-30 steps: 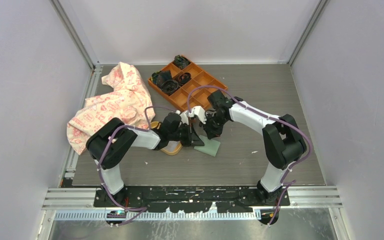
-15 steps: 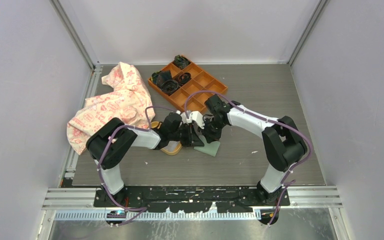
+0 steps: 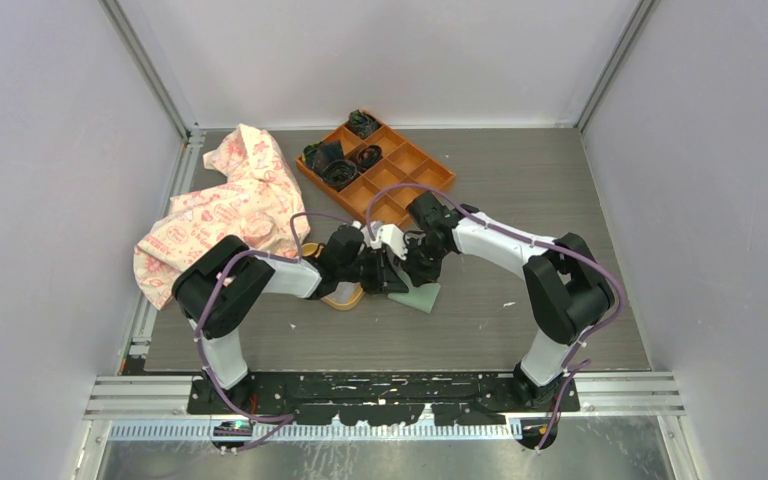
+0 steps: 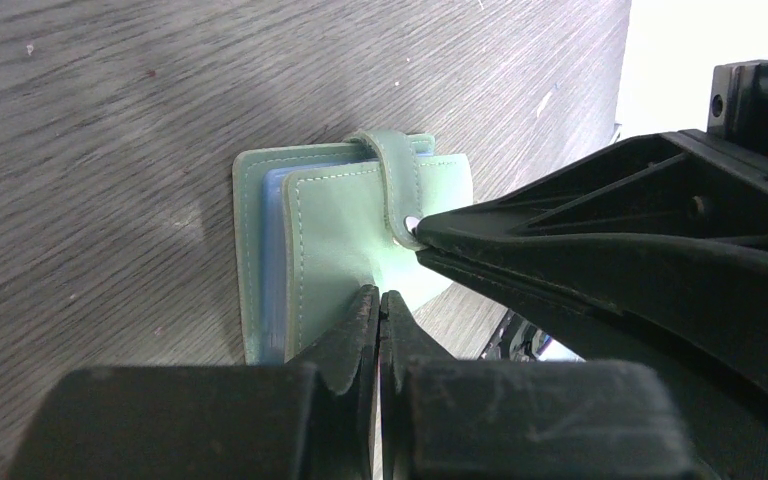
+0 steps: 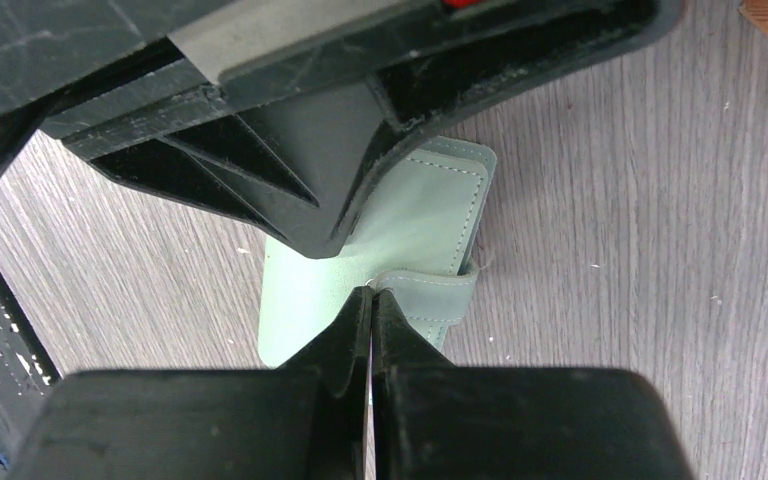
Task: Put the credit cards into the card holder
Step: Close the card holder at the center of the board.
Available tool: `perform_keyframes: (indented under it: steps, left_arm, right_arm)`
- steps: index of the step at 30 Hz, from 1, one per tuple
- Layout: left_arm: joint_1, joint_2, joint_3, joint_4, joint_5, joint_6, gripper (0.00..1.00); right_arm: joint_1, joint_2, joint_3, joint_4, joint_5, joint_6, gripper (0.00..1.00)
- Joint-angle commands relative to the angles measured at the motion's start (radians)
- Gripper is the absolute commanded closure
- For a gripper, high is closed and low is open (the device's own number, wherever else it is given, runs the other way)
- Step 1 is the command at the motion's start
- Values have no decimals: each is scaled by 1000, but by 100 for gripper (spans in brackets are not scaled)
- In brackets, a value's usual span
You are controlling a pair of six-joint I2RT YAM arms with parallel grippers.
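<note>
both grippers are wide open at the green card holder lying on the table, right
Not quite: both are shut, not open. The left gripper and right gripper each have their fingertips pressed together at the green card holder, which does lie on the table. The two wrist views show it.

The card holder [image 4: 350, 230] looks like soft leather or an imitation of it, matt and smooth, with stitched edges. A small stud [image 4: 411, 224] on its tab glints like metal. The table [image 4: 110, 120] is matt grey wood-grain, finely ridged. The left gripper [image 4: 378, 296] and right gripper [image 5: 371, 292] are hard black plastic, dull and scuffed. Left in the overhead view lies crumpled printed cloth [image 3: 230, 205]. The rails [image 3: 630, 392] along the bottom are bare metal.
</note>
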Motion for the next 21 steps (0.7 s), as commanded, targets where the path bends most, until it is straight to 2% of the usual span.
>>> perform_keyframes:
  steps: [1,21]
  left_arm:
    - [-6,3,-13,-1,-20,20,100]
    - [-5,14,-33,70,9,-7,100]
  right_arm:
    - [35,-43,-23,8,-3,6,99]
    - [149,-52,-135,-15,113,-92,99]
